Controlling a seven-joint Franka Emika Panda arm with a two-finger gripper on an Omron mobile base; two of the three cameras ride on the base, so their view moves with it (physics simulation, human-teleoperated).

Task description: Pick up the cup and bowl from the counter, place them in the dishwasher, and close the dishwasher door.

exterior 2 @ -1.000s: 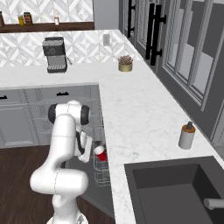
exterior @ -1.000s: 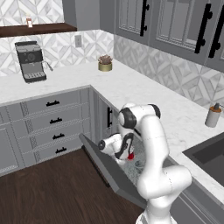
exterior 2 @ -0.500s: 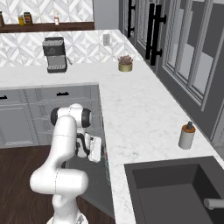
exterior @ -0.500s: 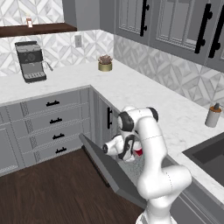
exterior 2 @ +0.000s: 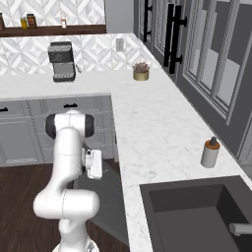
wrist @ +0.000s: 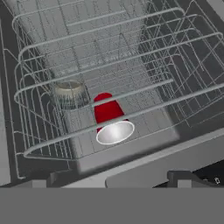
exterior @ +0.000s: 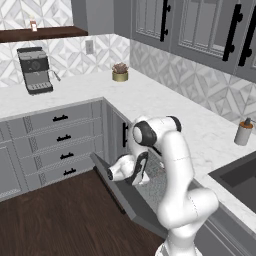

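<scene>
My gripper [exterior: 116,174] hangs over the dishwasher door [exterior: 131,207]; I cannot tell its spread. The cup [wrist: 110,118] and bowl [wrist: 70,94] lie in the rack [wrist: 131,61], so closing the door comes next: get under its far edge and lift.

My arm [exterior: 172,165] is glossy white, rounded segments, with dark joint caps [exterior 2: 50,125] and a white hand.

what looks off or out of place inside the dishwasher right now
The red cup lies tipped on its side in the wire rack, its white mouth facing the hand camera rather than standing upright. The grey bowl sits just beside it in the same rack. The dishwasher door hangs open. Nothing looks spilled or broken.
</scene>
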